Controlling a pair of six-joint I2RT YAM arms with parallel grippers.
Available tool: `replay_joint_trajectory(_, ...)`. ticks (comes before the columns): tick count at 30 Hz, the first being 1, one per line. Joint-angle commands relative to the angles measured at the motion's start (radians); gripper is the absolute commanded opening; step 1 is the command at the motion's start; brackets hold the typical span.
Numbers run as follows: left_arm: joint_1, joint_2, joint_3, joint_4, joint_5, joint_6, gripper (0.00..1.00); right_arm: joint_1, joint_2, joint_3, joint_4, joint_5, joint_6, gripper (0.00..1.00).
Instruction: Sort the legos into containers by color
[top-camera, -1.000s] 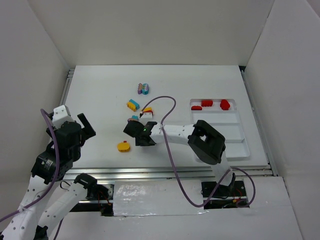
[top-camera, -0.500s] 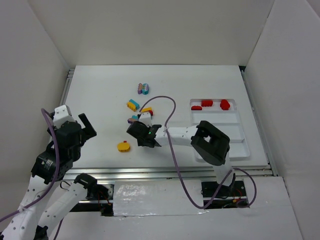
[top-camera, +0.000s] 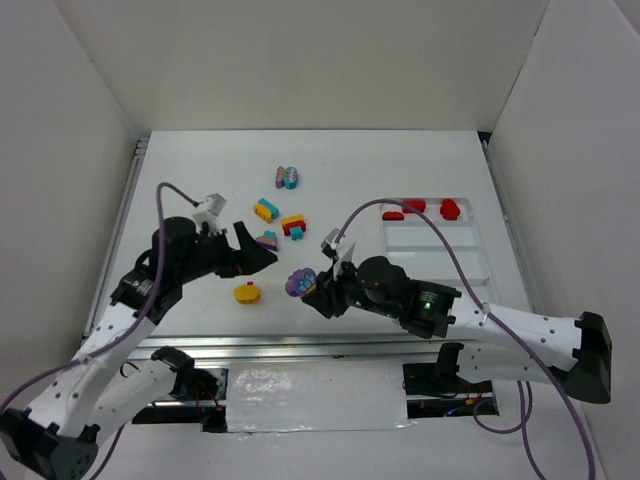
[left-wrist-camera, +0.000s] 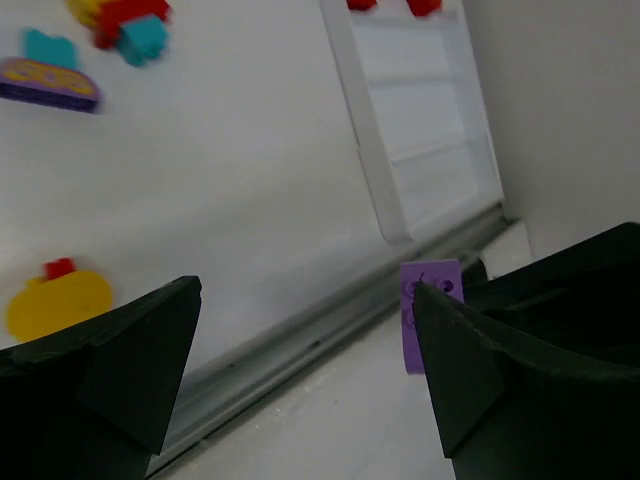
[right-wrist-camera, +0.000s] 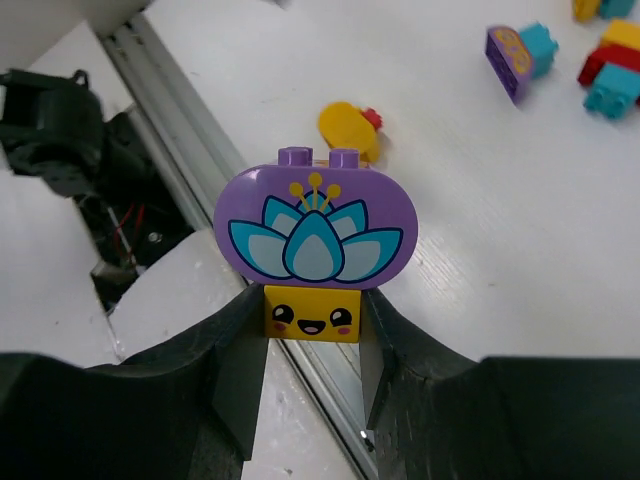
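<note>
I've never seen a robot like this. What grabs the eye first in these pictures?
The right hand pinches a smiling yellow brick topped by a purple flower piece, held up near the front edge of the table. Beyond it, loose bricks in mixed colours lie mid-table. A few red bricks sit alone in the far compartment of the white tray.

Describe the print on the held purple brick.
Purple brick: teal lotus, yellow stamens; right wrist view best.
</note>
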Motion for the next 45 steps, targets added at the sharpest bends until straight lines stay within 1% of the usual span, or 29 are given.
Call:
replay_joint_trajectory(1,-0.051,0.079,-0.070,0.295,0.419,-0.137,0.99,0.026,-0.044,-0.024,-0.013,-0.073,-0.101,0.00)
replay_joint_trajectory(3,-0.097,0.113,-0.076,0.361,0.422,-0.152,1.00,0.039,-0.052,-0.013,-0.034,-0.069,-0.110,0.00)
replay_joint_trajectory(4,-0.141,0.122,-0.079,0.382,0.425,-0.171,1.00,0.049,-0.052,-0.012,-0.041,-0.062,-0.112,0.00)
replay_joint_trajectory(5,-0.160,0.131,-0.079,0.405,0.427,-0.180,1.00,0.053,-0.050,-0.006,-0.048,-0.036,-0.112,0.00)
replay_joint_trajectory(7,-0.198,0.154,-0.075,0.416,0.410,-0.185,0.99,0.060,-0.043,-0.001,-0.051,-0.016,-0.112,0.00)
replay_joint_trajectory(12,-0.212,0.182,-0.102,0.424,0.413,-0.197,0.98,0.071,-0.041,0.000,-0.048,0.055,-0.118,0.00)
replay_joint_trajectory(16,-0.212,0.183,-0.110,0.366,0.346,-0.172,0.97,0.069,-0.044,-0.003,-0.050,0.078,-0.121,0.00)
replay_joint_trajectory(19,-0.212,0.180,-0.144,0.420,0.348,-0.215,0.98,0.069,-0.066,-0.033,-0.007,0.102,-0.112,0.00)
replay_joint_trajectory(21,-0.212,0.183,-0.177,0.450,0.287,-0.250,0.97,0.066,-0.040,-0.050,0.042,0.154,-0.086,0.00)
replay_joint_trajectory(22,-0.211,0.192,-0.223,0.517,0.246,-0.258,0.97,0.060,-0.014,-0.030,0.030,0.255,-0.038,0.00)
replay_joint_trajectory(23,-0.204,0.211,-0.228,0.507,0.197,-0.254,0.97,0.051,0.018,-0.015,0.016,0.298,-0.014,0.00)
replay_joint_trajectory(24,-0.186,0.269,-0.218,0.514,0.154,-0.228,0.94,0.018,0.076,-0.006,0.004,0.332,0.014,0.00)
replay_joint_trajectory(25,-0.177,0.297,-0.208,0.528,0.138,-0.214,0.91,-0.002,0.100,0.006,-0.011,0.372,0.079,0.00)
replay_joint_trajectory(26,-0.175,0.338,-0.198,0.510,0.035,-0.209,0.90,-0.024,0.121,0.023,-0.047,0.384,0.110,0.00)
replay_joint_trajectory(28,-0.172,0.363,-0.150,0.482,-0.038,-0.169,0.92,-0.049,0.151,0.028,-0.074,0.414,0.173,0.00)
replay_joint_trajectory(29,-0.171,0.373,-0.117,0.397,-0.067,-0.151,0.94,-0.050,0.148,0.030,-0.103,0.429,0.183,0.00)
replay_joint_trajectory(30,-0.172,0.367,-0.077,0.373,-0.110,-0.117,0.94,-0.052,0.131,0.030,-0.126,0.440,0.201,0.00)
replay_joint_trajectory(31,-0.172,0.343,-0.067,0.338,-0.130,-0.106,0.96,-0.058,0.114,0.040,-0.192,0.494,0.264,0.00)
replay_joint_trajectory(32,-0.172,0.326,-0.052,0.318,-0.189,-0.088,0.97,-0.072,0.106,0.045,-0.228,0.519,0.298,0.00)
replay_joint_trajectory(33,-0.172,0.311,-0.044,0.303,-0.210,-0.076,0.98,-0.122,0.097,0.057,-0.272,0.535,0.368,0.00)
replay_joint_trajectory(34,-0.172,0.283,-0.032,0.280,-0.219,-0.063,0.98,-0.157,0.086,0.059,-0.333,0.521,0.391,0.00)
replay_joint_trajectory(35,-0.172,0.269,-0.004,0.225,-0.259,-0.038,0.98,-0.192,0.059,0.057,-0.350,0.494,0.402,0.00)
replay_joint_trajectory(36,-0.172,0.256,0.006,0.203,-0.294,-0.024,0.98,-0.278,0.045,0.047,-0.358,0.469,0.413,0.00)
replay_joint_trajectory(37,-0.172,0.223,0.016,0.180,-0.313,-0.014,0.98,-0.323,0.026,0.040,-0.370,0.434,0.421,0.00)
replay_joint_trajectory(39,-0.172,0.188,0.043,0.114,-0.358,0.022,0.99,-0.413,0.028,0.033,-0.369,0.388,0.408,0.00)
replay_joint_trajectory(40,-0.172,0.150,0.057,0.094,-0.369,0.039,0.99,-0.487,0.048,0.037,-0.389,0.374,0.411,0.00)
replay_joint_trajectory(42,-0.172,0.116,0.077,0.013,-0.411,0.055,0.99,-0.555,0.081,0.062,-0.410,0.366,0.413,0.00)
replay_joint_trajectory(43,-0.172,0.082,0.085,-0.015,-0.420,0.071,0.99,-0.628,0.129,0.074,-0.423,0.366,0.418,0.00)
replay_joint_trajectory(45,-0.172,0.032,0.103,-0.085,-0.435,0.098,0.99,-0.689,0.184,0.111,-0.430,0.349,0.421,0.00)
